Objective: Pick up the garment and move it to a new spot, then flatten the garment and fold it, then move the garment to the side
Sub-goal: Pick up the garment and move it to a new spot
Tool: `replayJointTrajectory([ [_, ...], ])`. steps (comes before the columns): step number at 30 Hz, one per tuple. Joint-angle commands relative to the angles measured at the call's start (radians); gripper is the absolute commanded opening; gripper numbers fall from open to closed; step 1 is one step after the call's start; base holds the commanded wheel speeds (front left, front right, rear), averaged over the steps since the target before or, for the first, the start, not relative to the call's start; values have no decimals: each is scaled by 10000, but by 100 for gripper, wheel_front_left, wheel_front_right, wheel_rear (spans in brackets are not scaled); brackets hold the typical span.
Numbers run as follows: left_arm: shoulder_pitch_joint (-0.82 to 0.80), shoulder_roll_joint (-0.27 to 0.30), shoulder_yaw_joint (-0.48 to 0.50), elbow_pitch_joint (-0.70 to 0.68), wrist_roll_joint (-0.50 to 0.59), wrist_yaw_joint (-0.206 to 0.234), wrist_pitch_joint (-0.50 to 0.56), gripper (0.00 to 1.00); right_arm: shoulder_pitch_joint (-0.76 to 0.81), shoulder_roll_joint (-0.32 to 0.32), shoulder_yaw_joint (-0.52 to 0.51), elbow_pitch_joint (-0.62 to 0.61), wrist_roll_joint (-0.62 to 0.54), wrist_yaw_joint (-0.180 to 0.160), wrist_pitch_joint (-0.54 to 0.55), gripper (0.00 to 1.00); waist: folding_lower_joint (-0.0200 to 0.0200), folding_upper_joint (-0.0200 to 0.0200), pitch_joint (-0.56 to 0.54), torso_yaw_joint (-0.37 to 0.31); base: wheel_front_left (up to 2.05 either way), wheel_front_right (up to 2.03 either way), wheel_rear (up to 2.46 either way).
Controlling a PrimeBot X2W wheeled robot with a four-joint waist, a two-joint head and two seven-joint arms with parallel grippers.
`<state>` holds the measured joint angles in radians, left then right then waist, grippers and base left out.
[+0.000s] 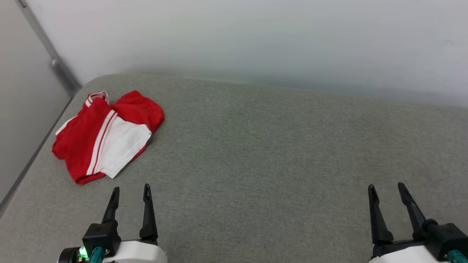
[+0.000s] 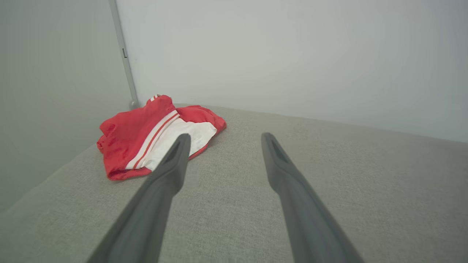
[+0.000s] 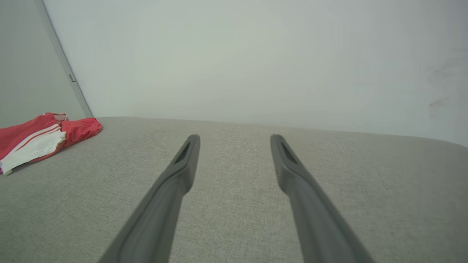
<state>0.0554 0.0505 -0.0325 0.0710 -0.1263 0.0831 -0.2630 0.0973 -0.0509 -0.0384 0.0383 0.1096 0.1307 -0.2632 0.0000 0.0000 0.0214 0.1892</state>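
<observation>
Your grey fabric worktop runs back to a pale wall. The garment lies crumpled near the far left corner. Your left gripper hovers near it and your right gripper well apart. Both pairs of fingers are spread wide, holding nothing.

Soft, even light throws a faint shadow beside the garment; wrist views bend toward their edges.
</observation>
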Motion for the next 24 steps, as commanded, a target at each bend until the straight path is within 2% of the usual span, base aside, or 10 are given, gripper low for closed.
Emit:
replayJointTrajectory([
  [1,-64,-4,14,12,-9,18,-28,100,39,13,12,-44,-72,-1,-25,100,0,0,17,403,0,0,0],
  [14,-85,-4,227,-3,-173,74,-28,100,14,11,65,-155,-175,-1,-25,100,0,0,118,2302,0,0,0],
  [19,-32,-6,329,-15,-231,93,-28,100,-16,11,115,-119,-184,-1,-25,100,0,0,129,2723,0,0,0],
  [24,-4,-4,578,26,-347,51,-28,100,-28,11,185,-107,-192,-1,-25,100,0,0,139,2802,0,0,0],
])
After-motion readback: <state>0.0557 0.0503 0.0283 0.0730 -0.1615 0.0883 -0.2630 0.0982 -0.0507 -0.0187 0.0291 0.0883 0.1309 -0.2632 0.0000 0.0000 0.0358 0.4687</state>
